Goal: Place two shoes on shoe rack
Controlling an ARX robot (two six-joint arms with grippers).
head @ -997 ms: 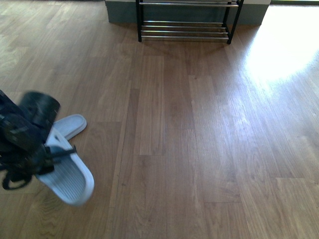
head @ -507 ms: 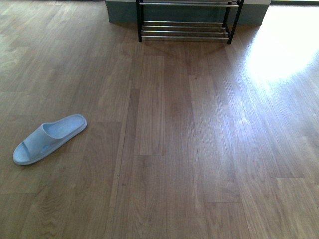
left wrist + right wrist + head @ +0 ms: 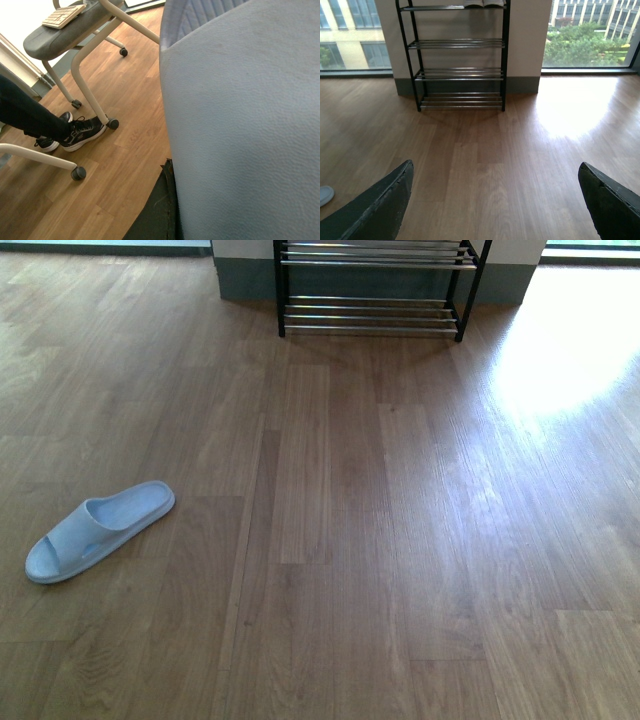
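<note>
The shoes I see are light blue slippers. One slipper (image 3: 97,530) lies on the wooden floor at the left of the front view, and its heel shows in the right wrist view (image 3: 324,195). The other slipper (image 3: 240,130) fills the left wrist view, with my left gripper (image 3: 172,200) shut on it; only one dark finger (image 3: 157,212) shows beside it. The black shoe rack (image 3: 375,310) with chrome bars stands far ahead against the wall (image 3: 460,75). My right gripper (image 3: 495,172) hangs open above bare floor, facing the rack. Neither arm appears in the front view.
A rolling chair base (image 3: 87,75) with casters and a seated person's black sneakers (image 3: 80,135) are on the floor in the left wrist view. A keyboard (image 3: 62,15) lies on the chair seat. Windows flank the wall pillar (image 3: 525,40) behind the rack.
A second ago my left arm was at the front view's lower left, holding a slipper; it has since left that view. The slipper on the floor has stayed put. The rack now sits slightly lower in view.
</note>
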